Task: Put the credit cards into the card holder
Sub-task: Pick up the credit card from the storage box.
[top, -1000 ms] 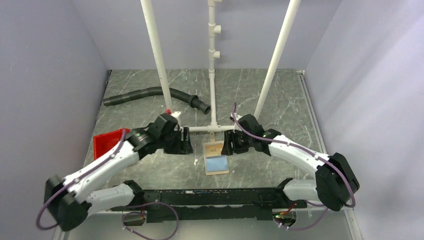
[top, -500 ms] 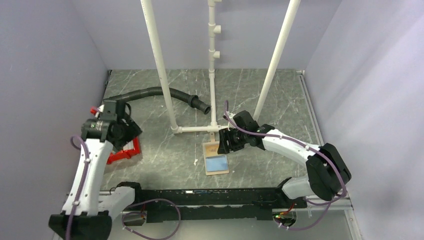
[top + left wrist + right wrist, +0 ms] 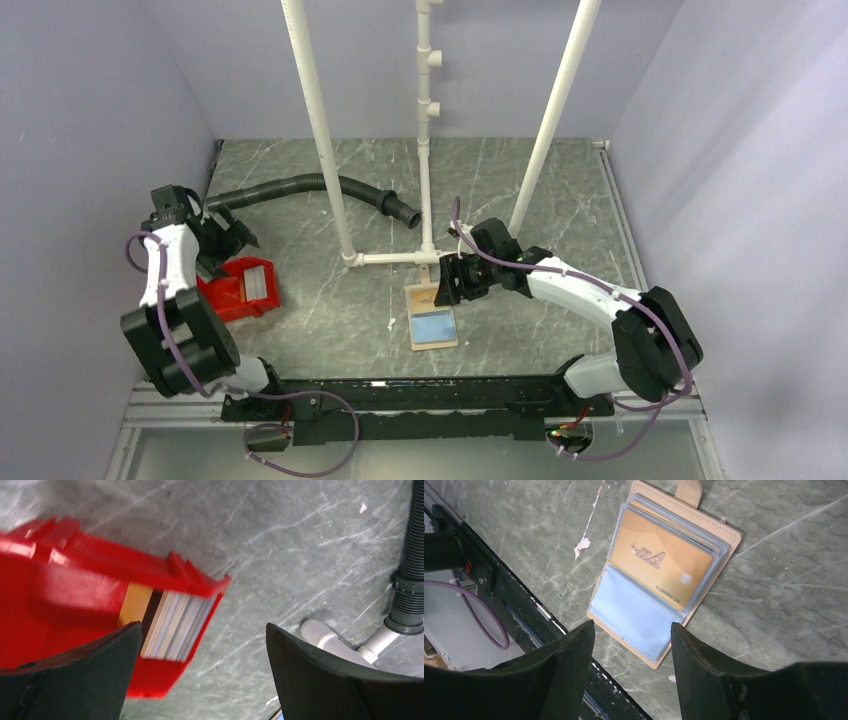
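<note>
The card holder (image 3: pixel 432 316) lies open on the table, tan with clear sleeves. In the right wrist view the card holder (image 3: pixel 719 562) has a gold card (image 3: pixel 659 562) in its upper sleeve and a pale blue lower sleeve (image 3: pixel 636 611). My right gripper (image 3: pixel 632 626) hovers open over its lower edge, nothing between the fingers; from above, the right gripper (image 3: pixel 447 285) sits by the holder's top. A pale stack of credit cards (image 3: pixel 175 625) stands on edge in a red bin (image 3: pixel 75 587). My left gripper (image 3: pixel 203 630) hangs open above the bin's corner, holding nothing. From above, the left gripper (image 3: pixel 233 242) is just behind the credit cards (image 3: pixel 258 282).
A black corrugated hose (image 3: pixel 300 187) lies at the back left, its end (image 3: pixel 407 595) near the left gripper. A white pipe frame (image 3: pixel 390 257) stands mid-table with uprights behind. The red bin (image 3: pixel 225 300) is close to the left wall. A black rail (image 3: pixel 420 393) runs along the front.
My left arm has swung from beside the card holder far left to over the red bin, and its jaws have opened wider. The right gripper edged slightly closer over the holder.
</note>
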You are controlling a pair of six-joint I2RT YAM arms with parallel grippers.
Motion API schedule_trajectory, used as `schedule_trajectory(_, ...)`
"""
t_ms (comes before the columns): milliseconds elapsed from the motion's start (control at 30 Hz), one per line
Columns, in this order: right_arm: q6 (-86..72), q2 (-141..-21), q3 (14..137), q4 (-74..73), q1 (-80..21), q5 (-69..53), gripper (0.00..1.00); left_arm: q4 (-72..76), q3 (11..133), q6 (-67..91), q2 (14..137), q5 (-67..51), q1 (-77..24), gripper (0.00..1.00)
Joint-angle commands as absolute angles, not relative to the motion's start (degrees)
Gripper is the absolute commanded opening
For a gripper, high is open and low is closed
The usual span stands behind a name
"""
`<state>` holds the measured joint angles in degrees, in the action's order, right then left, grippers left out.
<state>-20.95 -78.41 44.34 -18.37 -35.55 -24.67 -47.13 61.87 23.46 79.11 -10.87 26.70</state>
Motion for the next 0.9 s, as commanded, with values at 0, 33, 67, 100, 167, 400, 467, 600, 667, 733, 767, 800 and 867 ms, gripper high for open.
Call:
schedule_trajectory(0, -19.79, -76.97, 45.54, -16.18, -35.42, -26.08, 0.60, -38.64, 62.10, 18.78, 86.59, -15.69, 26.81, 0.99)
schedule_trajectory(33, -19.66, -76.90, 45.53, -16.36, -35.42, -25.85, 0.60, -38.20, 62.01, 18.82, 87.26, -15.66, 26.81, 0.99)
schedule_trajectory(67, -19.61, -76.78, 45.51, -16.50, -35.42, -25.57, 0.60, -38.13, 61.97, 18.88, 87.88, -15.13, 26.80, 0.99)
schedule_trajectory(100, -19.60, -76.74, 45.37, -16.60, -35.42, -25.22, 0.60, -38.26, 62.03, 18.59, 88.37, -14.18, 26.81, 0.99)
schedule_trajectory(167, -19.53, -76.66, 45.32, -16.69, -35.41, -24.81, 0.60, -38.75, 62.28, 17.83, 89.05, -13.05, 26.81, 0.99)
schedule_trajectory(400, -19.42, -76.77, 45.11, -16.74, -35.42, -24.72, 0.60, -38.65, 60.54, 18.99, 91.77, -17.12, 26.78, 0.99)
schedule_trajectory(467, -19.42, -76.81, 44.94, -16.54, -35.37, -24.72, 0.60, -38.10, 59.82, 19.64, 91.28, -17.70, 26.81, 0.99)
schedule_trajectory(600, -19.42, -76.90, 45.11, -16.50, -35.42, -24.84, 0.60, -38.62, 59.77, 19.37, 91.52, -18.60, 26.81, 1.00)
schedule_trajectory(667, -19.43, -76.98, 45.17, -16.52, -35.42, -24.75, 0.60, -38.71, 59.47, 19.42, 91.13, -19.91, 26.81, 0.99)
schedule_trajectory(733, -19.43, -77.00, 45.11, -16.65, -35.42, -24.55, 0.60, -39.04, 59.02, 19.68, 90.15, -21.24, 26.81, 0.99)
schedule_trajectory(767, -19.42, -77.04, 45.10, -16.60, -35.42, -24.54, 0.60, -39.33, 58.94, 19.73, 89.83, -21.53, 26.78, 0.98)
schedule_trajectory(800, -19.42, -77.16, 45.09, -16.61, -35.40, -24.48, 0.60, -39.70, 58.82, 19.69, 89.40, -21.87, 26.80, 0.97)
schedule_trajectory(867, -19.50, -77.45, 45.13, -16.40, -35.39, -24.66, 0.60, -40.34, 58.56, 19.69, 88.78, -22.06, 26.81, 0.95)
